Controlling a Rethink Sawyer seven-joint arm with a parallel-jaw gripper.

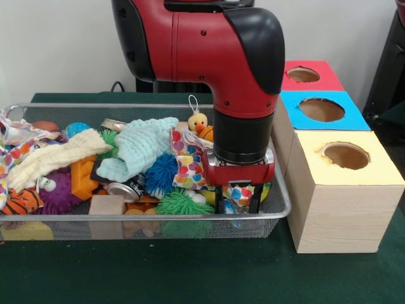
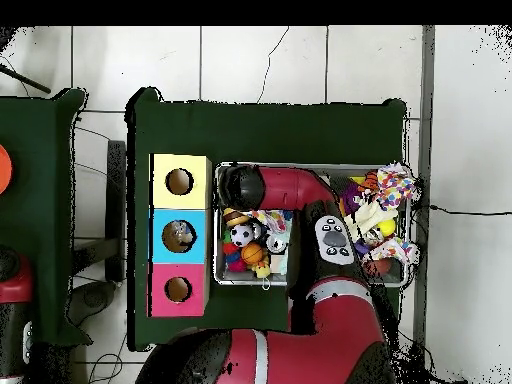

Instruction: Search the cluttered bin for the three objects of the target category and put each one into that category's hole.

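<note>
Bin [image 1: 281,201] on green surface, crowded | printed bags [image 1: 14,149] at its end far from boxes | gripper [image 1: 238,206] low at box end, fingers apart, holding nothing | advice: lift clear, cross over, pinch film only

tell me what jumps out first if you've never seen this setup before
The big red and black arm dominates, reaching down into the right end of the wire bin, its gripper low among bright toys and a polka-dot cloth. Beside the bin stand three wooden boxes, with yellow, blue and red tops, each with a round hole.
</note>
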